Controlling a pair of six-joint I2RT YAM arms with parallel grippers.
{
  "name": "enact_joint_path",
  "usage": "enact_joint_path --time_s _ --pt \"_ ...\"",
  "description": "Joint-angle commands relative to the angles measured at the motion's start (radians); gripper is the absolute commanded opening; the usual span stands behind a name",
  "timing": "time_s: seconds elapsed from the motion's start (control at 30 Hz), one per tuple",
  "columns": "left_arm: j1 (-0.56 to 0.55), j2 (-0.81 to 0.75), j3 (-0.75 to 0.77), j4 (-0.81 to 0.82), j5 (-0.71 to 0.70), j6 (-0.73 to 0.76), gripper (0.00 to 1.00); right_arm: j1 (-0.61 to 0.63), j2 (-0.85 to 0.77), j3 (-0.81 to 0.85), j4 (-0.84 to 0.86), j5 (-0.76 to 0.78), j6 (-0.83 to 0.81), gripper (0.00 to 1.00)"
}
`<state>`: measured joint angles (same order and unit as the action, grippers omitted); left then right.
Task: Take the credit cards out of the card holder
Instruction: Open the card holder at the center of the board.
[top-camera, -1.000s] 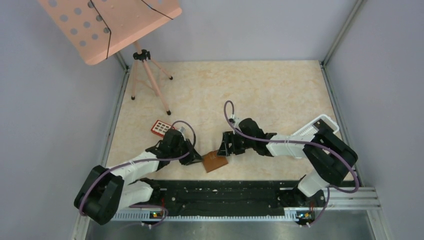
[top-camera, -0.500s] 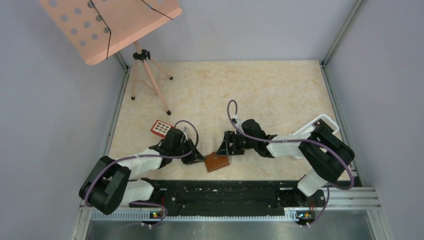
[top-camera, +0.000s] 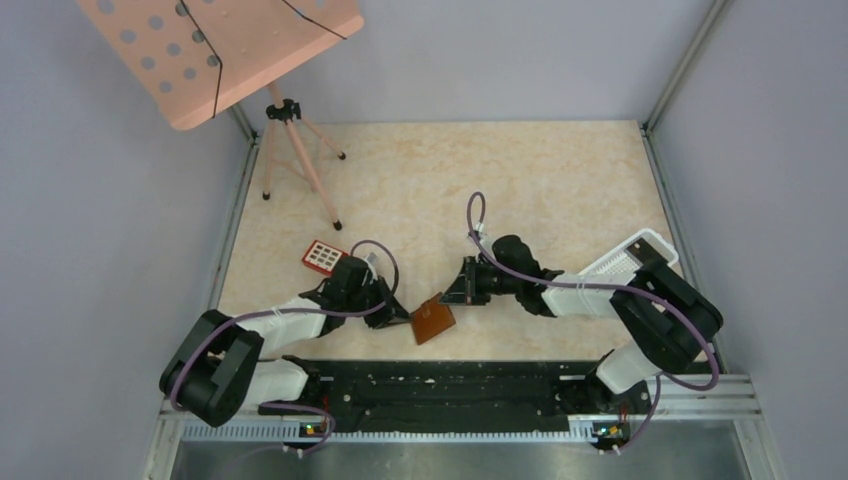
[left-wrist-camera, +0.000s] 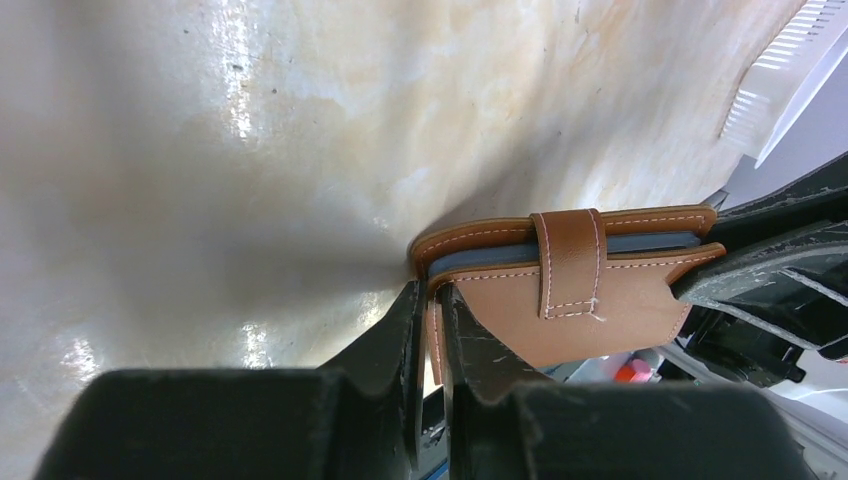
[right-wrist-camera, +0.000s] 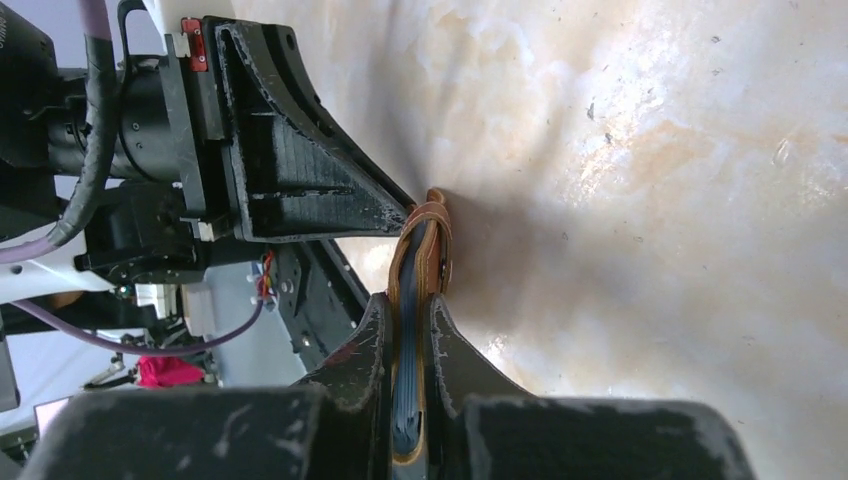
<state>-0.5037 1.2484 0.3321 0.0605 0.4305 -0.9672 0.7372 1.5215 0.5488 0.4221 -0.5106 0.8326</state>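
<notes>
The brown card holder stands tilted on edge near the table's front, between both grippers. In the left wrist view my left gripper is shut on one brown flap of the card holder, beside its strap tab. From the right wrist view, my right gripper is shut on the opposite end of the card holder, its blue-grey inside showing between the fingers. The left gripper's finger shows just beyond it. No credit cards can be made out.
A red keypad-like block lies just behind the left gripper. A white perforated tray sits at the right behind the right arm. A pink music stand on tripod legs stands at the back left. A black rail runs along the near edge.
My right gripper has gone from open to shut on the card holder's end. The holder now stands more upright. The left arm drew in slightly early on, then held still.
</notes>
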Motion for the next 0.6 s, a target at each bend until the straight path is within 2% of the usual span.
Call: enact_joint_path --time_s 0.0,0.13,0.23,0.3,0.4,0.57 --pt "-0.009 0.012 0.033 0.023 -0.021 0.008 0.14 0.013 -0.057 0.041 -0.008 -0.041 -0.03 0.0" --pt "-0.009 -0.023 0.152 -0.125 -0.053 0.063 0.21 0.013 -0.12 0.159 -0.313 0.099 -0.216 0.0" --pt "-0.006 -0.069 0.257 -0.272 -0.138 0.12 0.35 0.013 -0.172 0.267 -0.53 0.255 -0.387 0.0" --pt "-0.003 -0.092 0.325 -0.353 -0.215 0.153 0.49 0.013 -0.201 0.335 -0.636 0.357 -0.478 0.0" --pt "0.011 -0.117 0.394 -0.439 -0.296 0.177 0.63 0.02 -0.235 0.39 -0.716 0.494 -0.605 0.0" --pt "0.039 -0.147 0.451 -0.495 -0.316 0.213 0.72 0.094 -0.223 0.392 -0.733 0.805 -0.809 0.0"
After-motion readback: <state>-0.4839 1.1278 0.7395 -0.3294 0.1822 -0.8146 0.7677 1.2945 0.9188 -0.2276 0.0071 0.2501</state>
